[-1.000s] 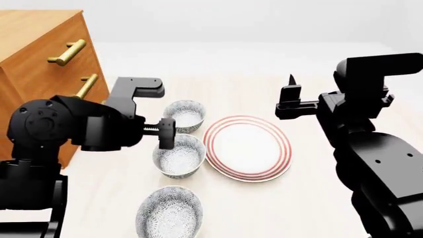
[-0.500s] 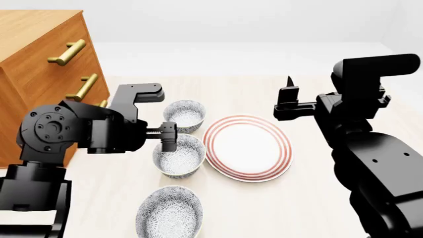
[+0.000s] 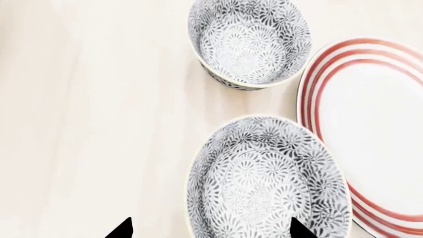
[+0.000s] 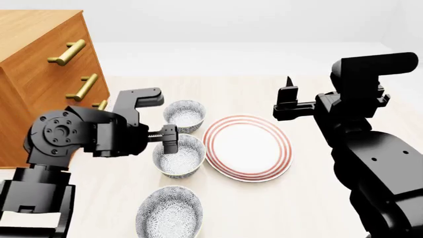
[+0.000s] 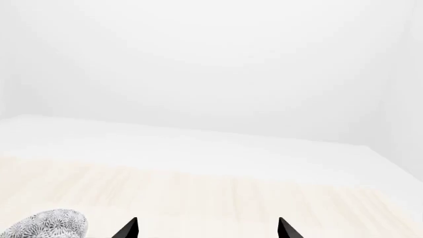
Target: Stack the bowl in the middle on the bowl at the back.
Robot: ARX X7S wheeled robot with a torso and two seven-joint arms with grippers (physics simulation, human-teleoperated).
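Three patterned bowls stand in a row on the table. The bowl at the back is upright, and the bowl in the middle sits just in front of it. My left gripper is open and hangs over the middle bowl's cabinet-side rim. One fingertip is outside the bowl and the other is over its inside. My right gripper is open and empty, raised beyond the plate's far right side.
A red-ringed white plate lies right of the bowls, almost touching the middle one. A third patterned bowl sits nearest me. A wooden cabinet with brass handles stands at the left. A patterned bowl's edge shows in the right wrist view.
My left arm has shifted slightly right and down, bringing the open gripper lower over the middle bowl's rim. The right arm has barely moved.
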